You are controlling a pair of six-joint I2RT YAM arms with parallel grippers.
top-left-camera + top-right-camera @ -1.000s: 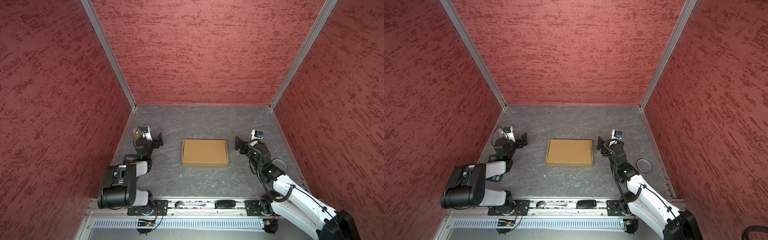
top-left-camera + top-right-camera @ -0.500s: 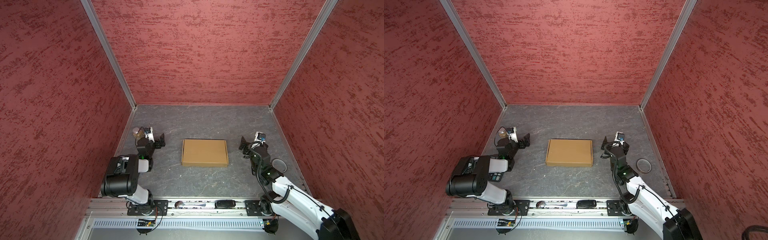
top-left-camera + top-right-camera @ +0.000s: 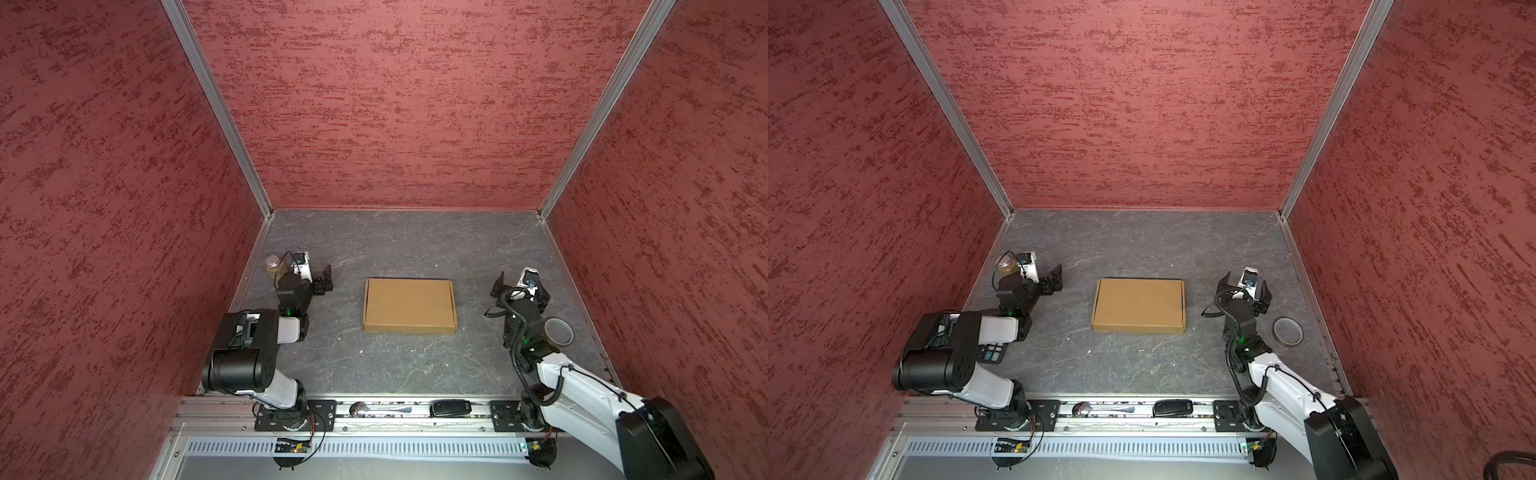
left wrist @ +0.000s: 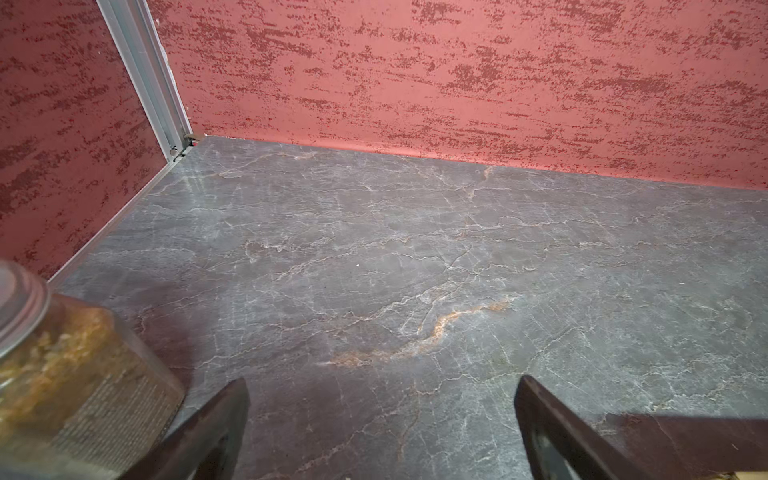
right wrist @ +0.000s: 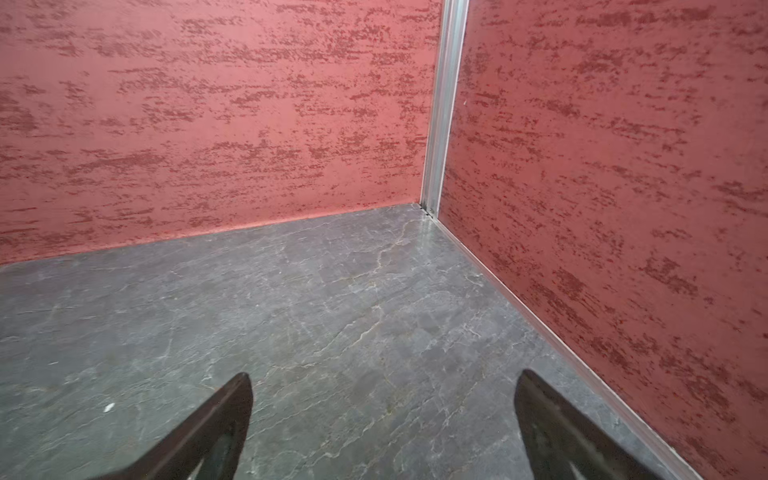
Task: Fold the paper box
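The paper box (image 3: 409, 305) lies closed and flat in the middle of the grey table (image 3: 415, 245). Its four edges run roughly parallel to the walls and touch nothing, and in both top views bare tabletop surrounds it, widest toward the back wall. To its left sits the left gripper (image 3: 323, 281), jaws spread wide and empty, with a jar (image 3: 274, 266) just behind it by the left wall. To its right the right gripper (image 3: 519, 287) gapes likewise, holding nothing. A tape roll (image 3: 559, 331) lies beside its arm.
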